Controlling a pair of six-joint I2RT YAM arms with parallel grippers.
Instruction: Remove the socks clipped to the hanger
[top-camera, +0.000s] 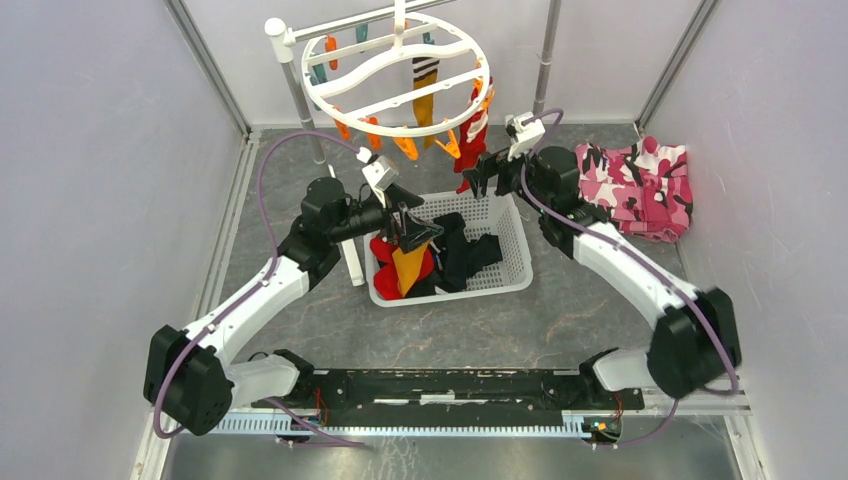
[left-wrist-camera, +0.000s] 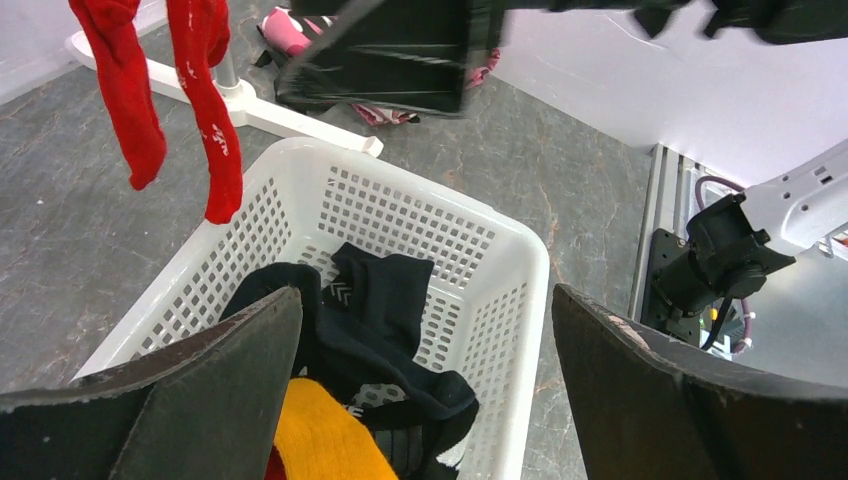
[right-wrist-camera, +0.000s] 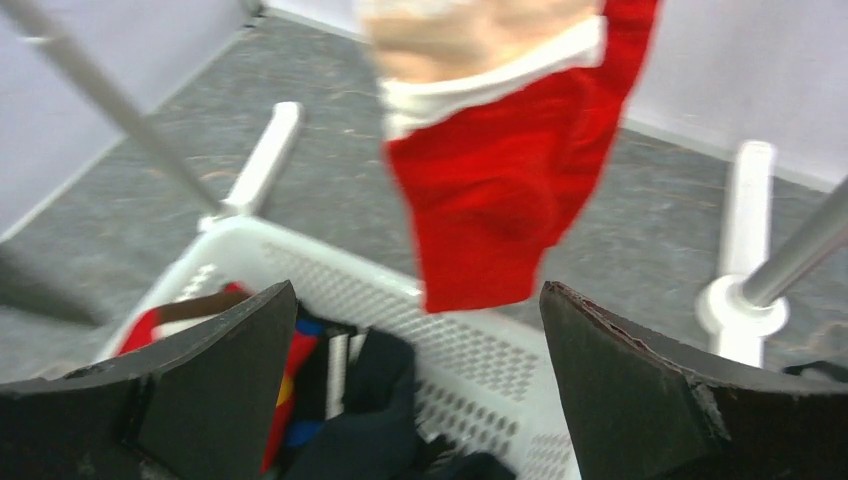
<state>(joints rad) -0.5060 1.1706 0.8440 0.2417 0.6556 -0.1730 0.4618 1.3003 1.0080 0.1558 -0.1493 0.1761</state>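
My left claw (top-camera: 412, 228) gaped wide and empty above the basket (top-camera: 512, 245) holding loose socks. My right claw (top-camera: 482, 180) stood wide open, near the red sock (top-camera: 472, 140) clipped to the hanger (top-camera: 306, 82).

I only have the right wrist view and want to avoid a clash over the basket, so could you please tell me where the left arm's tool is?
Observer: The left tool is open above the basket, over a loose yellow sock lying inside.
Operator: Thank you. Besides the red sock in front of me, what else hangs from the hanger?
Observer: A mustard-yellow sock with a striped cuff, clipped near the ring's middle.
Operator: Is the red one alone?
Observer: No, the left wrist view shows two red socks hanging side by side.
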